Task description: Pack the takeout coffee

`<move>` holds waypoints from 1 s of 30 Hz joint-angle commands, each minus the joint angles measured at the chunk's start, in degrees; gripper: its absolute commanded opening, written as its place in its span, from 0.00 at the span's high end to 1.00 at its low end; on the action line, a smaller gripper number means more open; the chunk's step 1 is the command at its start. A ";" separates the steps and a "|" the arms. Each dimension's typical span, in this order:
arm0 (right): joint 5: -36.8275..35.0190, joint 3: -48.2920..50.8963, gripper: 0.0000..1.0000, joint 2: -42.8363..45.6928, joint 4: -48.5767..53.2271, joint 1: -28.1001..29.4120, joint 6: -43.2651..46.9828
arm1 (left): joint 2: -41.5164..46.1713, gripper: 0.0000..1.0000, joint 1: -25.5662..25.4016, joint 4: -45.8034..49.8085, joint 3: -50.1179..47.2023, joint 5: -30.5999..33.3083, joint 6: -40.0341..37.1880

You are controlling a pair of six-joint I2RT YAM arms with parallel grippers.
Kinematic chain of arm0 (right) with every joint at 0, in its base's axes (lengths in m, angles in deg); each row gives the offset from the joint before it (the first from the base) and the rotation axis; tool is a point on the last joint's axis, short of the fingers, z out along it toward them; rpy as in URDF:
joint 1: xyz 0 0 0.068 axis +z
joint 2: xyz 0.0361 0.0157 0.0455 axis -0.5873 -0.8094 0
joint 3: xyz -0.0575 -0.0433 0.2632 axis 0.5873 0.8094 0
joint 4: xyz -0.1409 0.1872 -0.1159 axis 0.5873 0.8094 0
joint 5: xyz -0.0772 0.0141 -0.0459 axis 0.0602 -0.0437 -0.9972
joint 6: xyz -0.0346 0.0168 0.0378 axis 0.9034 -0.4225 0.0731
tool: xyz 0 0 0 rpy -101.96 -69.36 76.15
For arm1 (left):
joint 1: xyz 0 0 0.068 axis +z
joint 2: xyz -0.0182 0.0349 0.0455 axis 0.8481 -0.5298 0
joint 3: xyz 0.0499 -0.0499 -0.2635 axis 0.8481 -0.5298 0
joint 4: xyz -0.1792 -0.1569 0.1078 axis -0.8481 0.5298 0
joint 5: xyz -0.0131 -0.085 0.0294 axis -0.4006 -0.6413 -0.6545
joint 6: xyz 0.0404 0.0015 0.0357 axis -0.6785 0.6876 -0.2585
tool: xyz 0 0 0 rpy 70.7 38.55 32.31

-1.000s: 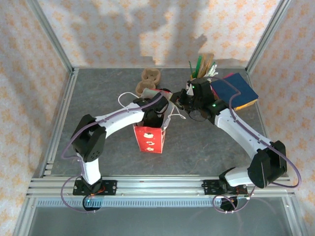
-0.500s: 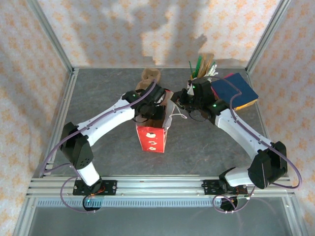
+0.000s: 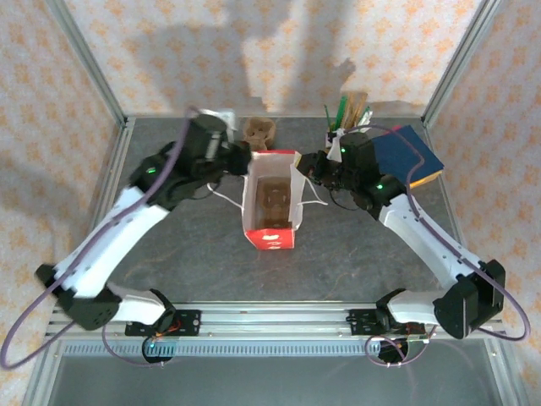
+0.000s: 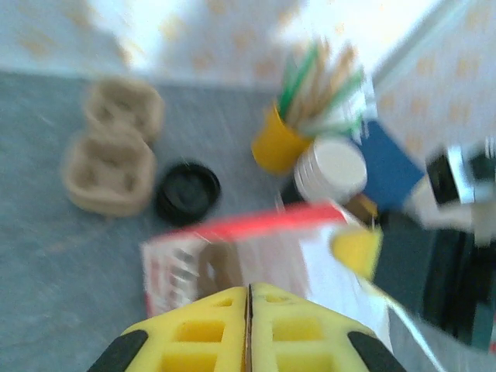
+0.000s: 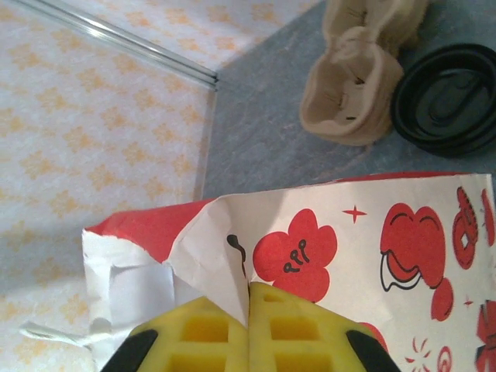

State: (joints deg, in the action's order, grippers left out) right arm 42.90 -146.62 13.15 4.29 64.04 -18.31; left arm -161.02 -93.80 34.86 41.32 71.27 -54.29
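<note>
On tabletop (image 3: 177, 254): red bag (image 3: 272, 238) open
right gripper (image 5: 248, 298): jaws clamp bag rim
left gripper (image 4: 248, 298): jaws together
takeout coffee (image 5: 453, 101): needs mouth held wide

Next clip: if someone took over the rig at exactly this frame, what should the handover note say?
Left gripper: shut, holding nothing, raised above the red bag.
Right gripper: shut on the bag's rim; the bag stands upright, mouth held open.
Takeout coffee: lidded, on the table behind the bag, beside the pulp carrier, not gripped.
Done: bag is open.
Left: with the free gripper, grasp the coffee and lower it upright into the bag.
</note>
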 commanded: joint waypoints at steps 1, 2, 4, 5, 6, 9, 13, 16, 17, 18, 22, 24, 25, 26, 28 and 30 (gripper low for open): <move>3.97 -0.29 0.96 2.94 -4.34 0.14 5.80 | 7.60 0.85 3.28 -3.69 -3.79 15.29 2.72; 5.51 -0.11 0.96 3.44 -4.94 0.14 6.91 | 9.95 0.82 4.21 -4.74 -6.06 19.07 3.23; 8.64 -0.08 0.96 4.27 -5.52 0.14 8.46 | 13.79 0.81 6.05 -7.62 -11.60 23.47 3.59; 10.63 0.05 0.96 4.28 -5.85 0.13 9.40 | 15.41 0.81 7.25 -8.75 -14.07 24.11 3.56; 12.15 0.24 0.95 5.48 -6.16 0.14 10.21 | 16.66 0.81 8.31 -9.67 -16.02 24.54 3.64; 15.02 1.62 0.95 7.96 -7.53 0.23 12.15 | 18.55 0.76 9.68 -11.45 -20.64 25.64 3.88; 16.98 2.89 0.95 9.81 -8.62 0.25 13.88 | 18.25 0.69 10.39 -11.59 -23.13 24.90 4.35; 17.60 2.89 0.95 9.80 -8.62 0.23 13.89 | 17.32 0.61 10.57 -11.65 -23.62 23.20 4.40; 18.07 2.94 0.95 9.72 -8.99 0.23 13.50 | 16.99 0.59 10.60 -11.64 -23.64 22.78 4.42; 18.45 3.19 0.95 9.57 -9.78 0.27 12.61 | 16.70 0.57 10.68 -11.71 -23.63 22.28 4.21; 20.39 5.42 0.95 8.92 -15.30 0.72 7.04 | 15.70 0.54 10.74 -11.77 -23.45 20.64 4.12; 21.37 7.68 0.95 8.43 -20.47 1.96 2.77 | 15.39 0.52 10.90 -11.60 -23.54 20.52 4.25; 21.36 7.81 0.95 7.80 -20.87 2.51 2.13 | 15.33 0.52 10.91 -11.68 -23.59 20.33 4.33; 20.52 7.50 0.95 6.91 -20.02 3.08 1.77 | 15.24 0.51 10.98 -11.83 -23.71 19.97 4.31; 17.93 5.85 0.95 4.99 -16.34 3.39 1.08 | 15.00 0.50 11.09 -11.86 -23.89 19.40 4.55; 14.71 4.22 0.94 2.16 -12.99 3.39 -1.72 | 14.64 0.49 11.22 -11.94 -24.15 18.41 4.58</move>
State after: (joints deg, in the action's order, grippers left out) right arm 61.09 -139.74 17.68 -9.28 67.38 -15.45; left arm -146.03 -83.07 24.32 17.54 91.14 -50.03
